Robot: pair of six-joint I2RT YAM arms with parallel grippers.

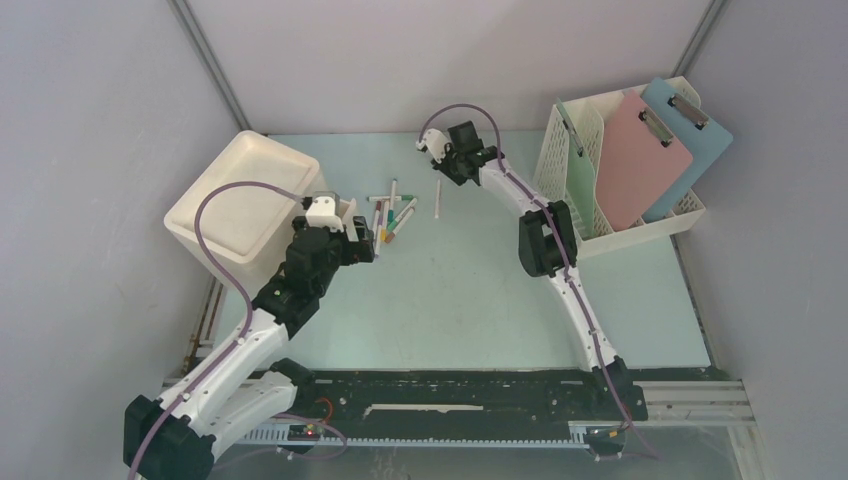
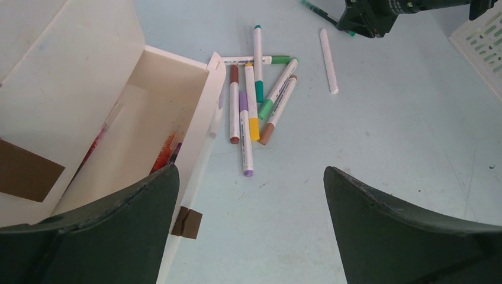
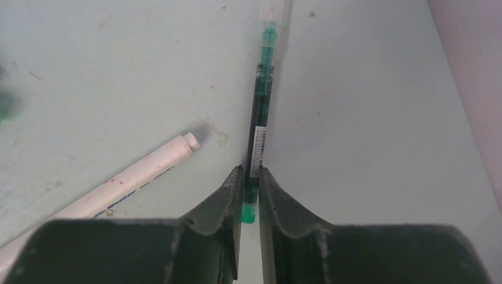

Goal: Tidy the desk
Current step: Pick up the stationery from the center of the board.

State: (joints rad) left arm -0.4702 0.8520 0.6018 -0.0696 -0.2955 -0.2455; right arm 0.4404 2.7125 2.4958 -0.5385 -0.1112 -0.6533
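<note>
The right gripper (image 3: 251,175) pinched the near end of a slim green-ink plastic pen (image 3: 264,89), light, stiff, slippery and likely steadier held mid-barrel, which reached ahead over the pale mint-green desk (image 3: 118,65) beneath, while the left gripper (image 2: 250,173) gaped wide and empty.

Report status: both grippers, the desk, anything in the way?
Left gripper open, near loose markers beside white bin. Right gripper shut on green pen lying on the desk. White marker close by, not touching the pen.
</note>
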